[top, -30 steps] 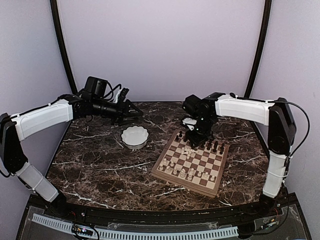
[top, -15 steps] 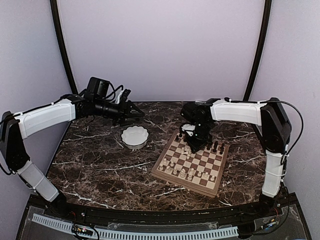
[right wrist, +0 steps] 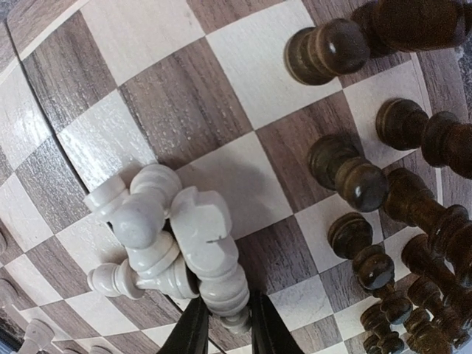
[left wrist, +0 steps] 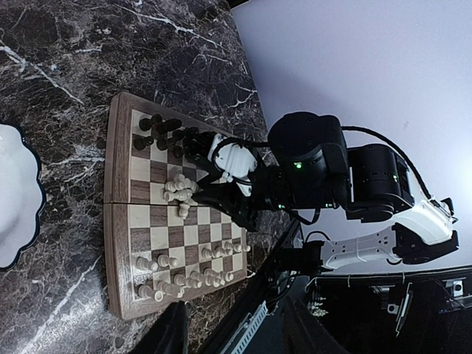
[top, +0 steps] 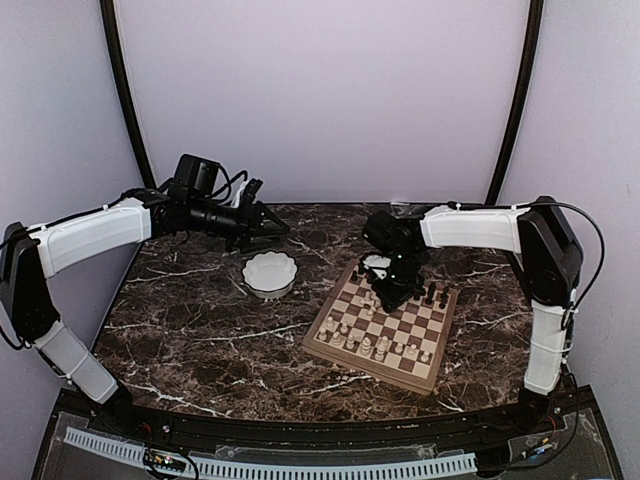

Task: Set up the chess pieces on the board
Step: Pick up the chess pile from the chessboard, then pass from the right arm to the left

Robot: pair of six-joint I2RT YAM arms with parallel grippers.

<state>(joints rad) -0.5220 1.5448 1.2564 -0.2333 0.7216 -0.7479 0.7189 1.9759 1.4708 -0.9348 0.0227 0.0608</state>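
Right wrist: R gripper (right wrist: 230, 332) jaws pinch cream piece (right wrist: 206, 236) over board (right wrist: 243, 51); L gripper (left wrist: 232, 333) jaws apart, empty.

The board (top: 400, 325) lies on the table (top: 200, 340), to the right of the bowl (top: 268, 272). On the board, some chess pieces (top: 432, 294) stand along its far edge, others (top: 370, 345) along its near edge, and a heap (right wrist: 140, 221) lies in its middle. My right pincer (right wrist: 225, 335) is above this heap, its tips around one lying piece (right wrist: 214, 265).
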